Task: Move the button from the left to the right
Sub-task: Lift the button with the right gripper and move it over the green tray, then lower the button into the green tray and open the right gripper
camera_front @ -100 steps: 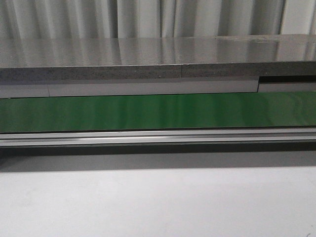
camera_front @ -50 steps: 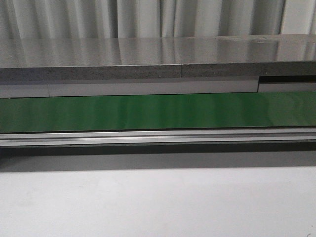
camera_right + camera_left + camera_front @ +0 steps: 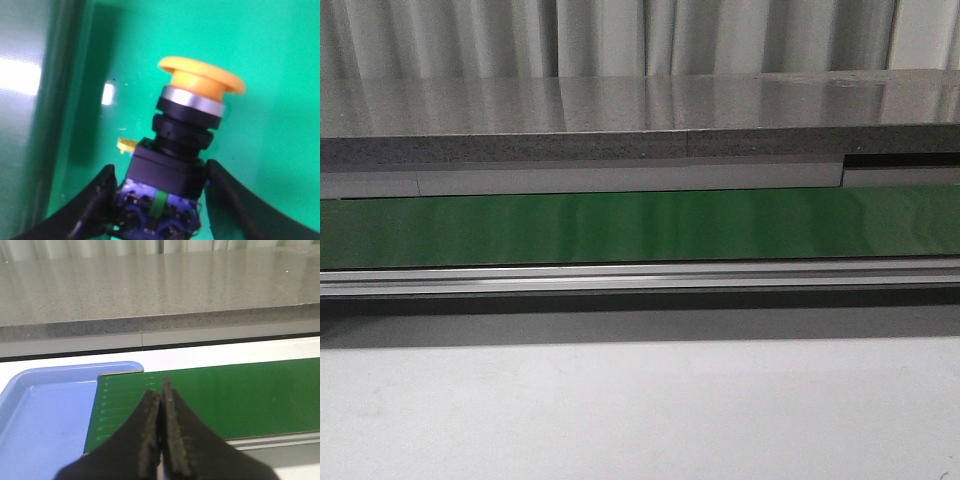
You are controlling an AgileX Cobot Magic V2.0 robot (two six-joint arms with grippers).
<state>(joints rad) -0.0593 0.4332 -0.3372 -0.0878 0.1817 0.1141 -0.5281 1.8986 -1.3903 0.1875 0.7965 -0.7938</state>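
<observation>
The button (image 3: 185, 145) shows only in the right wrist view: a yellow-orange cap on a black body with a blue base and a small green strip. It is tilted over the green belt (image 3: 280, 50). My right gripper (image 3: 160, 170) is shut on the button's base, one black finger on each side. My left gripper (image 3: 161, 390) is shut with nothing in it and hangs over the end of the green belt (image 3: 250, 390). Neither gripper nor the button appears in the front view.
A blue tray (image 3: 45, 415) lies against the end of the belt near my left gripper. The green belt (image 3: 640, 225) runs across the front view with a metal rail (image 3: 640, 277) along its near side. Behind it stands a grey stone counter (image 3: 620, 110).
</observation>
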